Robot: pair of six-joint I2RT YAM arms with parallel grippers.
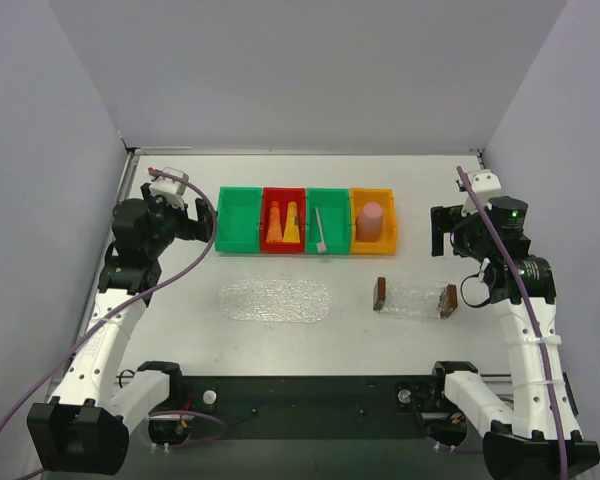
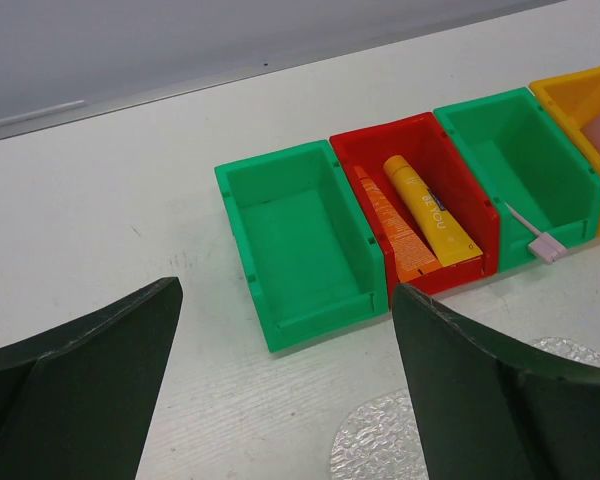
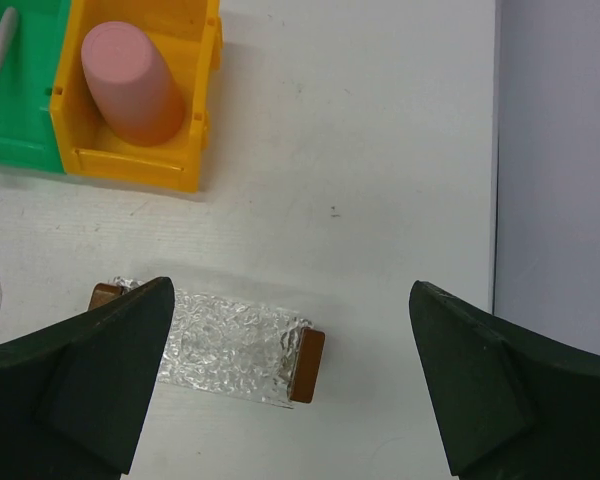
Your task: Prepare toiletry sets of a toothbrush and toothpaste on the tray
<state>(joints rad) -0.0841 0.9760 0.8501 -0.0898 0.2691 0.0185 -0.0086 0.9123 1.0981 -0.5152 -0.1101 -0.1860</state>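
Two toothpaste tubes, one orange (image 2: 395, 235) and one yellow (image 2: 430, 210), lie side by side in the red bin (image 1: 283, 238). The whitish toothbrush (image 1: 320, 232) rests in the green bin to the right of it, its head (image 2: 545, 247) poking over the front wall. The clear tray (image 1: 414, 298) with brown end blocks lies on the table in front of the orange bin and holds nothing. My left gripper (image 1: 198, 224) hovers open, left of the bin row. Over by the tray (image 3: 230, 340), my right gripper (image 1: 440, 232) hangs open to its right. Neither holds anything.
A row of bins stands at mid-table: an empty green bin (image 1: 238, 218), the red one, a second green one (image 1: 330, 205) and an orange one (image 1: 373, 240) holding an upturned pink cup (image 1: 371, 222). A clear oval textured mat (image 1: 275, 300) lies in front. Walls close both sides.
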